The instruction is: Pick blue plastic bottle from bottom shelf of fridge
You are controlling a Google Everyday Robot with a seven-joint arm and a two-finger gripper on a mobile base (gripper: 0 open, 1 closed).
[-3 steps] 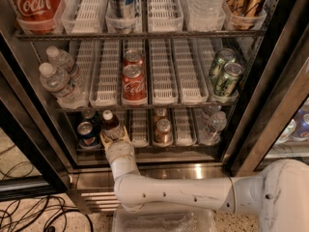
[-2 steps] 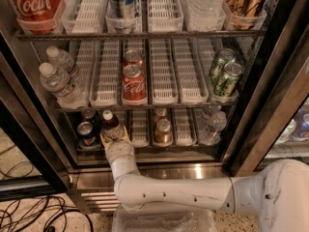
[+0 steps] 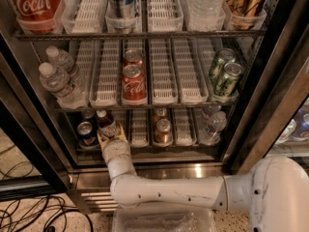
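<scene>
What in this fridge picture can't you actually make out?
- Small bottle, camera view: its lower half is hidden by the gripper, which is at the left front of the bottom shelf. It is gripped.
- Red cola can, top left: cut off by the top edge.
- Cans, far right: blurred, partly behind the door frame, and cut by the right edge.

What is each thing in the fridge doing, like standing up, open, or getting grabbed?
fridge: open, arm reaching inside.
blue plastic bottle: upright on the bottom shelf, cap on.
gripper: at the bottle's lower half, low left in the fridge.
dark blue soda can: upright, just left of the bottle.
red cola cans: upright, one behind the other.
green cans: upright, two together.
</scene>
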